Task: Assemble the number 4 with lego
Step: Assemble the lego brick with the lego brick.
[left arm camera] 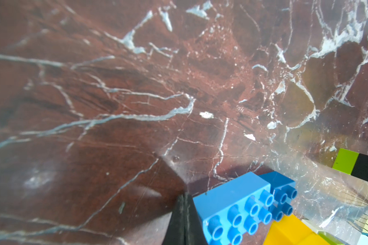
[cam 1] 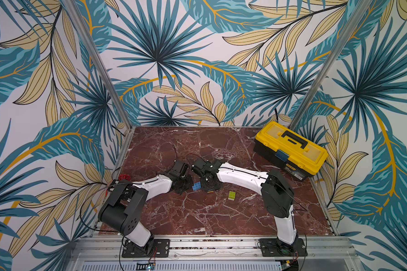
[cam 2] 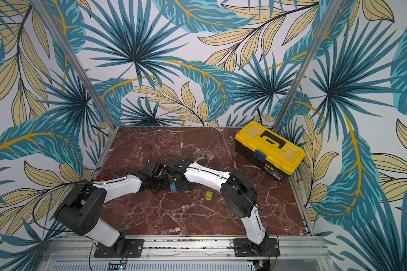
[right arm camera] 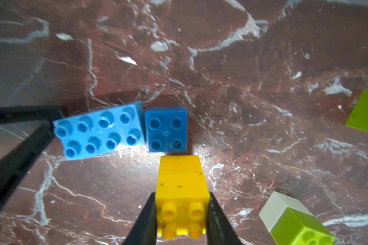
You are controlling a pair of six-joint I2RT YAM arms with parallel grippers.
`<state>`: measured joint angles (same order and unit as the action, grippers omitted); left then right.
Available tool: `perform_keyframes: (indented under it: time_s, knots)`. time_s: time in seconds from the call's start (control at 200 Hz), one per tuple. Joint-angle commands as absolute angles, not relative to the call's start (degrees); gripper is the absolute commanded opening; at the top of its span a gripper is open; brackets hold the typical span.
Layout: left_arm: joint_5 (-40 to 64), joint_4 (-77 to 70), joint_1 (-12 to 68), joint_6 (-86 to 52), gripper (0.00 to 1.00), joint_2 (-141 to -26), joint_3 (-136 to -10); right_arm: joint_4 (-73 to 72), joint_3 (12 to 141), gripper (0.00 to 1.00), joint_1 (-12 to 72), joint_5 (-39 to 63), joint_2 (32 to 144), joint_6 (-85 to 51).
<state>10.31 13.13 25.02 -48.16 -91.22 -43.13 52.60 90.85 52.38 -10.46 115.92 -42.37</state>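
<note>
Right claw (right arm camera: pixel 181 199): clamped on yellow bricks (right arm camera: pixel 180 176), close to dark-blue brick (right arm camera: pixel 167 129).
Left claw (left arm camera: pixel 184 207): closed fully, holding nothing, beside light-blue brick (left arm camera: pixel 232 203).
Table (cam 1: pixel 197 211): red marble.

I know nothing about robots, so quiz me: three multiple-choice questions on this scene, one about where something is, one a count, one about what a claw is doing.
1. Where on the table does the yellow toolbox stand?
A. far right corner
B. middle, between the bricks
C. near left corner

2. How many studs show on the light-blue brick?
A. four
B. six
C. eight

3. What is the right gripper doing?
A. standing open and empty
B. shut on the yellow bricks
C. out of sight

Answers:
1 A: both top views show it at the back corner on the right.
2 C: the right wrist view shows two rows of four.
3 B: the right wrist view shows it clamping them from both sides.
</note>
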Motion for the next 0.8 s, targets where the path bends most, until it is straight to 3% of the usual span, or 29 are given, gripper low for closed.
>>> perform_keyframes:
  time_s: [0.0,0.38,0.791]
  knots:
    - [11.27,12.46,24.62,-47.46,0.00,-93.03,-44.88,54.45,89.22,0.10,52.37,-11.00,112.74,-41.93]
    - [11.51,11.73,24.61,-48.25,0.00,-93.44,-44.79,53.43,89.69,0.10,52.36,-8.90,114.10,-42.36]
    - [11.86,11.14,23.52,-51.46,0.00,-89.29,-40.11,57.79,97.03,0.10,52.90,-13.12,114.65,-41.05]
